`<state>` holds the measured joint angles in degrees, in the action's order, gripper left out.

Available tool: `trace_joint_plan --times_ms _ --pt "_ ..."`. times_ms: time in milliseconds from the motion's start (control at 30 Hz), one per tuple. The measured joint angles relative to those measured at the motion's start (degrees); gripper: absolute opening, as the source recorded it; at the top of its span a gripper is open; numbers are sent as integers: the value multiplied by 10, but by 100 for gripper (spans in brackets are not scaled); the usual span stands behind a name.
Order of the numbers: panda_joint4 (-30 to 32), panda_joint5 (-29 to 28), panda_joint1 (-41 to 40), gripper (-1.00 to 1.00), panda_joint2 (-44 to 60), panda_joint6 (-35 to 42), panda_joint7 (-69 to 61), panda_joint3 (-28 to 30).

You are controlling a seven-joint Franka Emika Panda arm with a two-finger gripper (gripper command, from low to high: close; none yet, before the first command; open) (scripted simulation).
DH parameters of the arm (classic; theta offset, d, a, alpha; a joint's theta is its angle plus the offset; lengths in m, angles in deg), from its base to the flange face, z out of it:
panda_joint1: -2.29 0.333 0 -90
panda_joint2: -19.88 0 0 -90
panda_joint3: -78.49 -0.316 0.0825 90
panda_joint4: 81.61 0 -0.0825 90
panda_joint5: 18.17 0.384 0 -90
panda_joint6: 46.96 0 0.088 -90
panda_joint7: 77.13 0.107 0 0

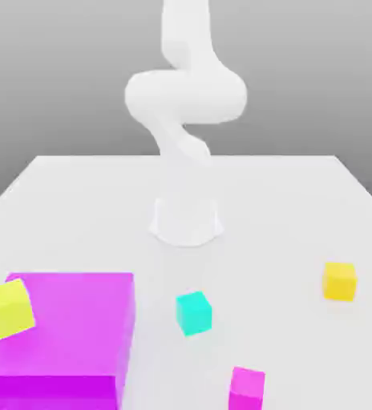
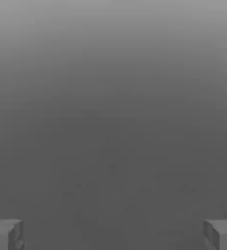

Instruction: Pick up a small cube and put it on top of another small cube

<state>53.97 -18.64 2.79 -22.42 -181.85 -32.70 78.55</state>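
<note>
Several small cubes lie on the white table (image 1: pixel 101 208) in the exterior view. A cyan cube (image 1: pixel 193 312) sits near the front middle, and a small magenta cube (image 1: pixel 247 388) lies at the front edge. A yellow-orange cube (image 1: pixel 339 281) rests toward the exterior view's right. A yellow-green cube (image 1: pixel 10 308) sits tilted on the large magenta block (image 1: pixel 77 336). In the hand view my gripper (image 2: pixel 113 234) is open, its grey fingertips (image 2: pixel 5 233) far apart with nothing between them, facing a plain grey background.
The white arm (image 1: pixel 185 96) rises from its round base (image 1: pixel 186 220) at the table's middle and bends upward out of the picture. The large magenta block fills the front corner on the exterior view's left.
</note>
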Motion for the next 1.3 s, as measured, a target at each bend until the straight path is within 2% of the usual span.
trace_joint_plan --times_ms 400,567,633,833,867,1100,1300 --pt "218 -18 29 0 210 -179 -91 19" --pt "319 -13 45 0 329 -276 -146 32" --pt "334 -6 48 0 404 -333 -164 30" --pt "321 8 27 0 539 -444 -178 5" --pt "318 8 24 -100 553 -456 -178 3" --pt "318 5 23 -100 554 -456 -176 2" --pt "337 -5 30 -100 443 -364 -168 11"
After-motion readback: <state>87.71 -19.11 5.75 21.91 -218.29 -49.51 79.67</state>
